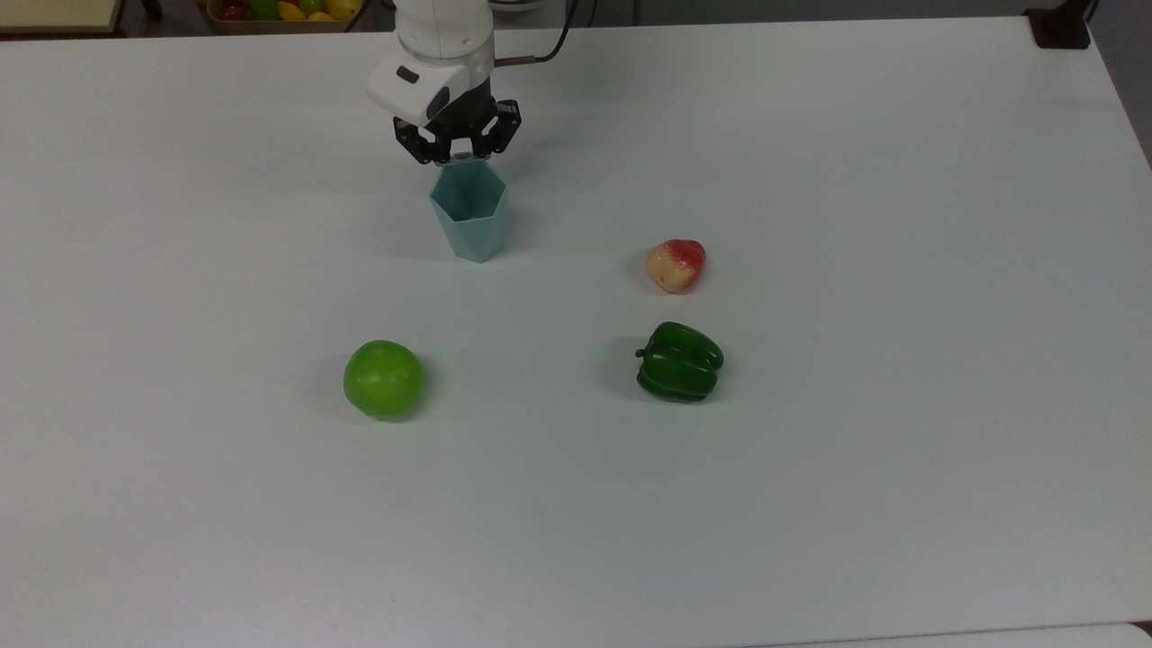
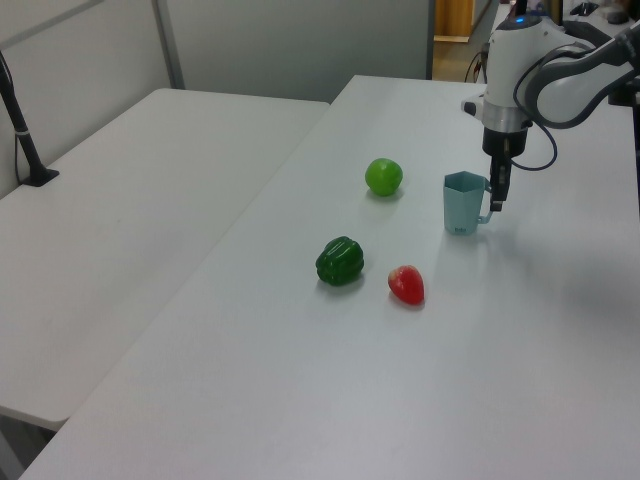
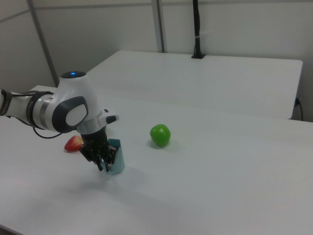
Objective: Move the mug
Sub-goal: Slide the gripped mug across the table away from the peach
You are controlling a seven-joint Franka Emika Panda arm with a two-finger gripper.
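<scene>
Standing upright upper-centre of the top view, mug point(image 1: 470, 211) is met at its handle by gripper point(image 1: 457, 158); finger state cannot be told.

**Surfaces and finishes**

The mug point(image 1: 470, 211) looks like matt plastic, its flat facets taking light evenly with no glare. The table point(image 1: 810, 468) has a smooth, matt white top with only a faint sheen. The apple point(image 1: 383, 379) is smooth and slightly glossy, with a soft highlight on its skin. The pepper point(image 1: 679, 362) is glossier, and bright streaks run along its ridges. The peach point(image 1: 676, 265) has a duller, soft-looking skin. The arm point(image 3: 68, 108) wears a smooth, glossy white plastic shell, and the gripper point(image 1: 457, 155) below it is matt black, plastic or metal. A black rubbery-looking cable point(image 1: 565, 31) trails from the arm.
</scene>
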